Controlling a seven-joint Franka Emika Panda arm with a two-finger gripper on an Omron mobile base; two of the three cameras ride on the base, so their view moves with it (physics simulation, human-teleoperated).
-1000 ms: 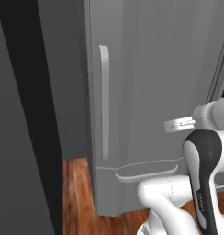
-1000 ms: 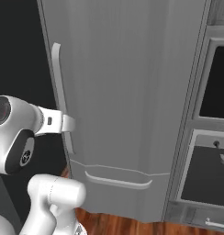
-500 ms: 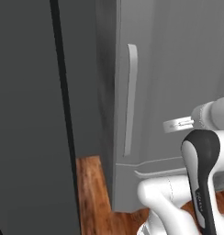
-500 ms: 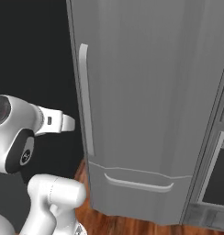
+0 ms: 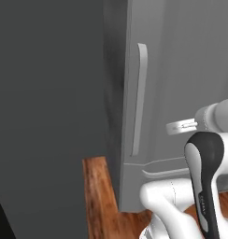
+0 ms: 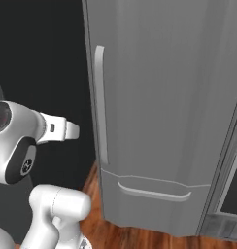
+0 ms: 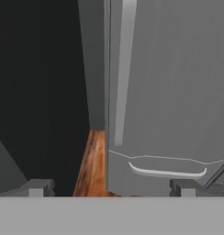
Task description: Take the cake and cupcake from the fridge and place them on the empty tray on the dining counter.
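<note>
approaching the closed fridge is the step in hand; cake and cupcake are presumed inside. next, the door handle must be reached and grasped by the gripper, jaws spread wide, empty.
</note>
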